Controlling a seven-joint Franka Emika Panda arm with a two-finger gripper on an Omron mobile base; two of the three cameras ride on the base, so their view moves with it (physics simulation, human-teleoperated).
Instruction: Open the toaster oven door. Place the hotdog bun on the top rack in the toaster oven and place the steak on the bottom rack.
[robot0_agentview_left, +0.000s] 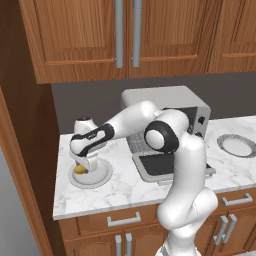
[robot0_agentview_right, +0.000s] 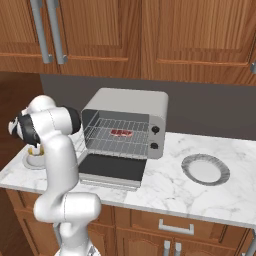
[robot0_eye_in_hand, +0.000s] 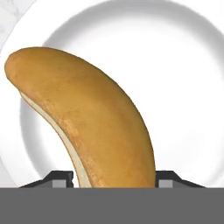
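Your gripper (robot0_agentview_left: 81, 169) hangs low over the white plate (robot0_agentview_left: 102, 175) at the left end of the marble counter (robot0_agentview_left: 125, 187), pointing straight down. In the hand view the hotdog bun (robot0_eye_in_hand: 92, 127) lies on that plate (robot0_eye_in_hand: 183, 87), curved like a crescent with its paler split along the left edge. Its near end sits between the two dark fingertips (robot0_eye_in_hand: 59, 178), one on each side. The jaws stand about as far apart as the bun is wide there, but you cannot tell from these pictures whether they are pressing on it or just short of touching. From the left base view the bun (robot0_agentview_left: 80, 169) shows as a small tan spot right under the hand.

The toaster oven (robot0_agentview_right: 127, 122) sits further right on the counter (robot0_agentview_right: 165, 190), against the back wall. The toaster oven door (robot0_agentview_right: 112, 169) is folded all the way down and lies flat in front of the opening. Inside, the steak (robot0_agentview_right: 121, 133) rests on a wire rack (robot0_agentview_right: 117, 135); which of the two racks it is you cannot make out for certain from here.

A second plate (robot0_agentview_right: 205, 169), grey-rimmed, sits on the counter to the right of the oven, well apart from it. Wooden cabinets (robot0_agentview_right: 150, 35) hang above.
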